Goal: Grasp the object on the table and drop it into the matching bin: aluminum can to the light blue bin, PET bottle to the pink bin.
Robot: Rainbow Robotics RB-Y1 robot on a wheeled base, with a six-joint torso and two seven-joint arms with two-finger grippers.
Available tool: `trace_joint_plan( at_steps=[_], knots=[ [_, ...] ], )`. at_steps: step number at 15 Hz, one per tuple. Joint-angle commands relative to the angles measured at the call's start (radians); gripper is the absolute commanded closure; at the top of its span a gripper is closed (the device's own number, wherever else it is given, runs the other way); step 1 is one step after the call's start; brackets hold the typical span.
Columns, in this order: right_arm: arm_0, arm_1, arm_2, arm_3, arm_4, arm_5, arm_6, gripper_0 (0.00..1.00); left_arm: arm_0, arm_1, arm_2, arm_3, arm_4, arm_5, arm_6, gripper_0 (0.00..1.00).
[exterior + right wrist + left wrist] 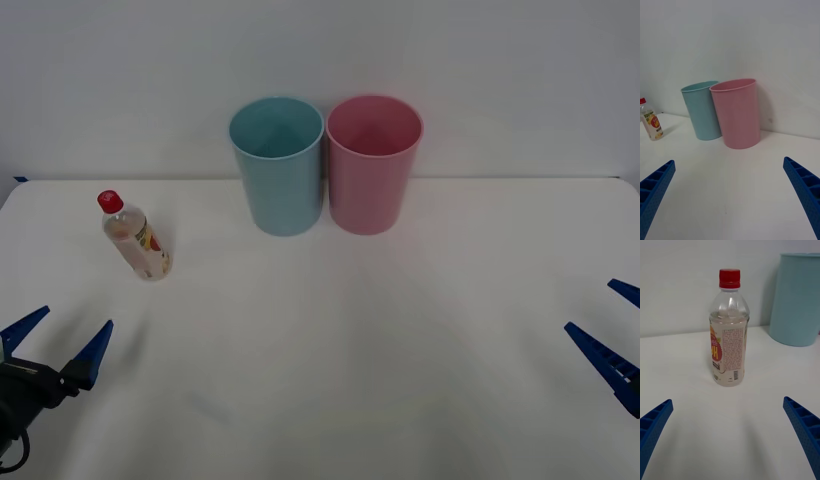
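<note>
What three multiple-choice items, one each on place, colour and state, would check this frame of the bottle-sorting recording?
1. Where does the bottle stand?
A. inside the pink bin
B. on the table, on the robot's left of the light blue bin
C. between the two bins

2. What colour is the bottle's cap?
A. red
B. green
C. white

3. How is the left gripper?
A. shut on the bottle
B. open, short of the bottle
C. open, over the pink bin

Answers:
1 B: in the front view it stands on the table, left of the light blue bin, which stands beside the pink bin.
2 A: the cap shows red.
3 B: its fingers are spread and the bottle stands free ahead.
</note>
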Motion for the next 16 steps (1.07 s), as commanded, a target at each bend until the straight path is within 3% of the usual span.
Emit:
trace_joint_plan(
  at_steps=[1, 8, 16],
  knots=[
    [0.0, 0.0, 0.0, 0.0, 0.0, 0.0, 0.0, 0.0, -0.041, -0.001, -0.034, 0.026, 0.01, 0.037, -0.001, 0.0],
    [0.0, 0.0, 0.0, 0.0, 0.0, 0.0, 0.0, 0.0, -0.256, -0.013, -0.06, 0.235, 0.028, 0.037, -0.012, 0.0],
    [0.0, 0.0, 0.0, 0.0, 0.0, 0.0, 0.0, 0.0, -0.437, -0.032, -0.06, 0.392, 0.016, 0.069, -0.03, 0.0]
  ],
)
